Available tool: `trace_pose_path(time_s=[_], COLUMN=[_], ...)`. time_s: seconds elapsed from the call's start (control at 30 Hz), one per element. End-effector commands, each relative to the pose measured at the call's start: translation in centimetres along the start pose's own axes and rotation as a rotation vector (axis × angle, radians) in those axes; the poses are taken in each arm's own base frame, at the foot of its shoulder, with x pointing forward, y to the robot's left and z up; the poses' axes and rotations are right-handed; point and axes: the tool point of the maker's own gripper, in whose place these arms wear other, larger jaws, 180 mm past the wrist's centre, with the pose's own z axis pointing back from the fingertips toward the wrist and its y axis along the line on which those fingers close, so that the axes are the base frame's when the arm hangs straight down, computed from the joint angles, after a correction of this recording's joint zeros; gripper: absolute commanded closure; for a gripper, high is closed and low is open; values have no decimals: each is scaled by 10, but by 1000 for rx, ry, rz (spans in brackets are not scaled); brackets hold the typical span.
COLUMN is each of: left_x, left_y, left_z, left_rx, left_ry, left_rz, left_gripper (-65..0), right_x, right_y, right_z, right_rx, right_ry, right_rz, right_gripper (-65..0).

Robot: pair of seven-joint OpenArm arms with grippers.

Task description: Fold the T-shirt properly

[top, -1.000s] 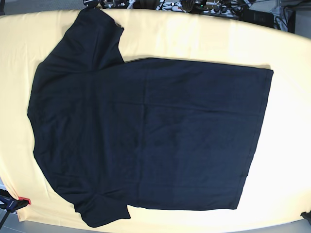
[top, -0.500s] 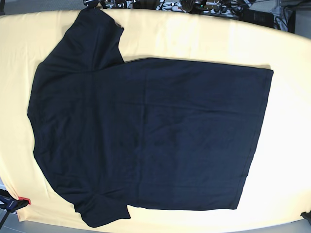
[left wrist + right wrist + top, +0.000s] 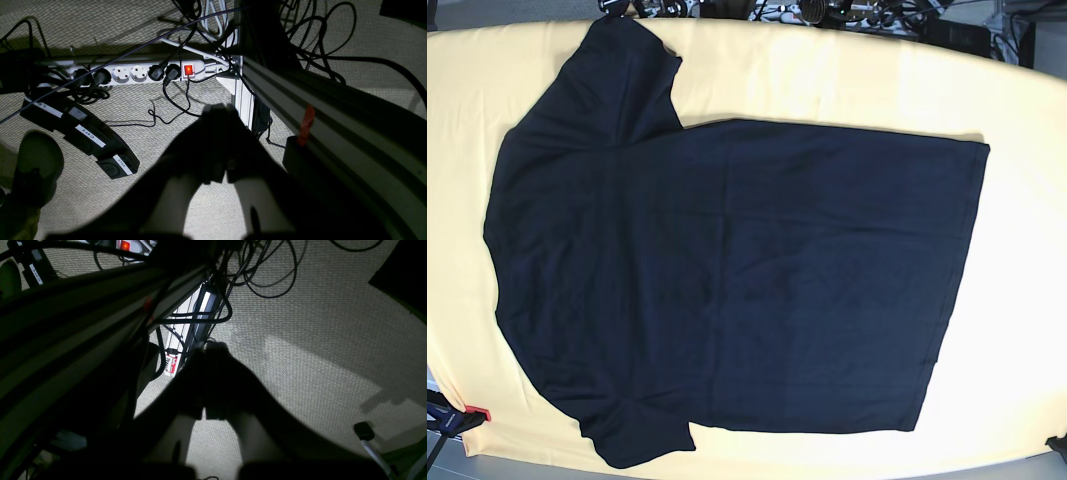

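Below table level, both sets of fingers pressed together, far from T-shirt (image 3: 727,270): limp, light; pinch hem corners, likely.

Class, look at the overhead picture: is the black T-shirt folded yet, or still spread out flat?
Spread out flat. In the base view the T-shirt lies open on the yellow table, both sleeves sticking out, no part doubled over.

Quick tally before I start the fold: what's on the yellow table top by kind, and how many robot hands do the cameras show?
T-shirt, black, spread flat on the yellow table: 1
Robot hands: 2, the left hand and right hand, both shut and hanging over the floor beside the table frame
Total: 3
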Motion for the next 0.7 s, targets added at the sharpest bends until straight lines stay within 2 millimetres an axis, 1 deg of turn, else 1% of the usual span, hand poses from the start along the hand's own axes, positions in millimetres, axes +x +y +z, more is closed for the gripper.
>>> trace_pose_path(time_s=[0.0, 0.07, 0.13, 0.2, 0.3, 0.4, 0.43, 0.53, 0.6, 0.67], left_x=[4, 3, -6, -17, -32, -49, -55, -81, -100, -118], left_y=[-1, -1, 0, 1, 5, 12, 14, 17, 13, 5], left_z=[0, 0, 0, 3, 11, 22, 26, 41, 53, 67], left_rx=[-5, -5, -4, -6, -4, -1, -3, -20, -45, -83], left_ry=[-13, -7, 49, 123, 169, 167, 168, 197, 222, 235], left_rz=[-4, -4, -6, -21, -67, -84, -85, -112, -169, -230], left_gripper=[0, 0, 0, 0, 0, 0, 0, 0, 0, 0], right_x=[14, 13, 13, 4, -19, -45, -55, -78, -91, -103], right_y=[-3, -2, 6, 16, 20, 19, 19, 21, 25, 32], right_z=[1, 1, 2, 3, 3, 7, 10, 20, 28, 39], right_rx=[-3, 2, 50, 113, 129, 125, 124, 137, 157, 178], right_ry=[-29, -28, -26, 4, 41, 65, 78, 104, 98, 85], right_rz=[4, 5, 18, 37, 36, 36, 39, 55, 70, 59], right_gripper=[0, 0, 0, 0, 0, 0, 0, 0, 0, 0])
